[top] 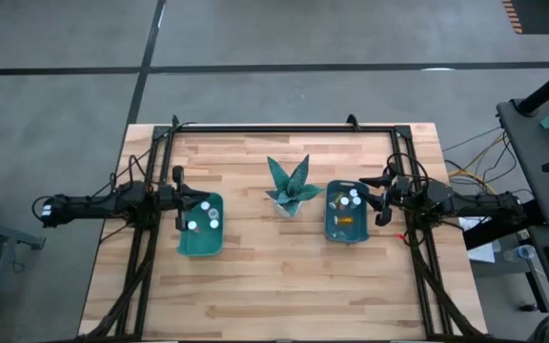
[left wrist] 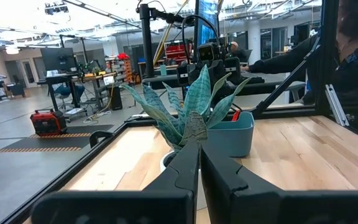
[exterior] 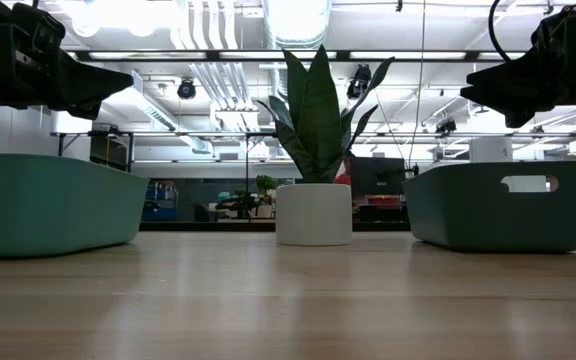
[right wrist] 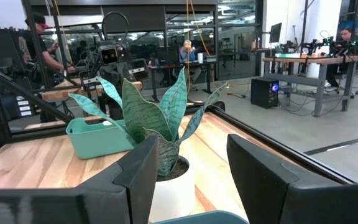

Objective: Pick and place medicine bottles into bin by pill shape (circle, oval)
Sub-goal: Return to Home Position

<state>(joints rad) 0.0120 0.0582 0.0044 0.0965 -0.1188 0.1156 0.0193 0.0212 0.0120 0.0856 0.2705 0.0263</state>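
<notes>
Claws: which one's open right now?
The right claw: its fingers stand clearly apart, while the left claw has its fingers pressed together.

**A:** How many bins are on the bench (top: 284,276)?

**B:** Two. A green bin (top: 200,252) sits just beside the left end effector (top: 181,198), and a blue bin (top: 347,239) just beside the right end effector (top: 384,198).

**A:** So two end effectors. Plants?

**B:** One plant (top: 290,188), between the two end effectors.

**A:** And bottles (top: 205,204)?

**B:** Three white caps show in the green bin by the left end effector. By the right end effector I count at least three white caps and an orange patch. They are crowded together, so I cannot tell the exact number there.
</notes>
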